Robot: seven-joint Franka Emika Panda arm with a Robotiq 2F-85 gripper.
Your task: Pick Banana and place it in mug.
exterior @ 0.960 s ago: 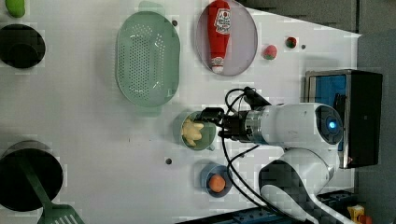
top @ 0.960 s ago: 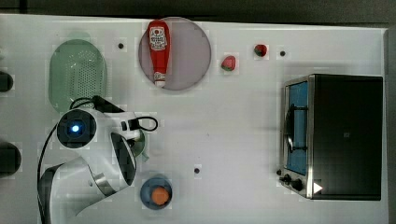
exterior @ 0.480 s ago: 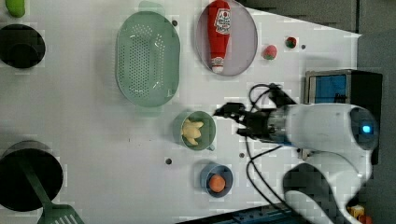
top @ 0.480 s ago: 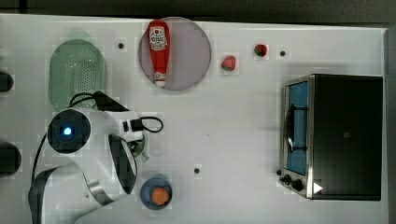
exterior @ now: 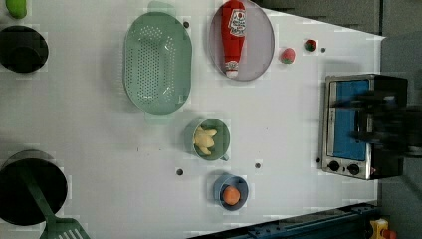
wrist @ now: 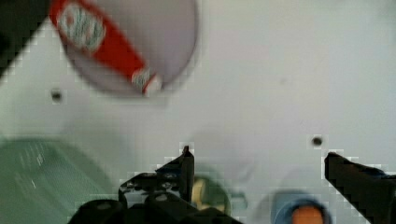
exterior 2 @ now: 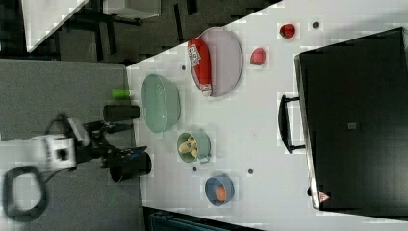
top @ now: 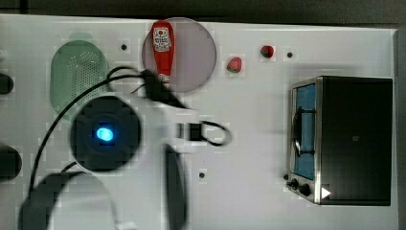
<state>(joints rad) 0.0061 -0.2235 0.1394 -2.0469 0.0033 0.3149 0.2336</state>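
Note:
The banana (exterior: pixel 204 141) lies as pale-yellow pieces inside the teal-green mug (exterior: pixel 222 142), which stands upright near the table's middle. The right view shows the same banana (exterior 2: pixel 186 146) in the mug (exterior 2: pixel 203 144). My arm (exterior: pixel 380 124) is a blur far to the left view's right, over the oven, well clear of the mug. In the wrist view my gripper (wrist: pixel 261 172) is open and holds nothing. One of its dark fingers (wrist: pixel 186 168) stands high above the mug (wrist: pixel 218 196).
A green colander (exterior: pixel 157 62) sits beside the mug. A ketchup bottle (exterior: pixel 234 35) lies on a grey plate (exterior: pixel 261 45). A blue bowl (exterior: pixel 219 186) holds an orange fruit. Two strawberries (exterior: pixel 287 56) and a toaster oven (exterior: pixel 348 99) are at the left view's right.
The arm has drawn back from the mug, rising toward the top camera and sweeping to the left view's right. The banana stays in the mug.

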